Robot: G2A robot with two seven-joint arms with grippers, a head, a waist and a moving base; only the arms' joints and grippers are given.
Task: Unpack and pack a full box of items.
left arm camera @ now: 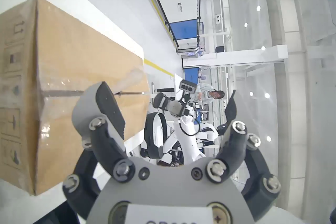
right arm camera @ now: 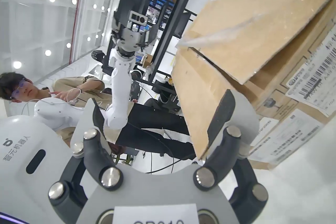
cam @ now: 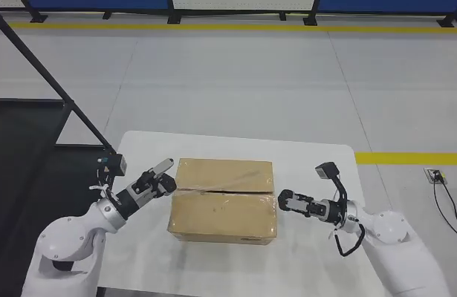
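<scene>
A closed cardboard box (cam: pixel 224 200) stands in the middle of the white table (cam: pixel 310 152), clear tape along its top seam. My left gripper (cam: pixel 163 180) is at the box's left end, level with the top edge, open, one finger (left arm camera: pixel 109 107) close over the top near the seam. In the left wrist view the box (left arm camera: pixel 65 72) fills the near side. My right gripper (cam: pixel 285 200) is at the box's right end, open, with its fingers just short of the top flap. The right wrist view shows the box (right arm camera: pixel 236 51) with that flap edge slightly lifted.
A black frame post (cam: pixel 57 89) slants over the left of the table beside a dark panel (cam: pixel 20 163). Bare table runs behind the box and to the right. A yellow floor line (cam: pixel 406 157) lies beyond the table's right edge.
</scene>
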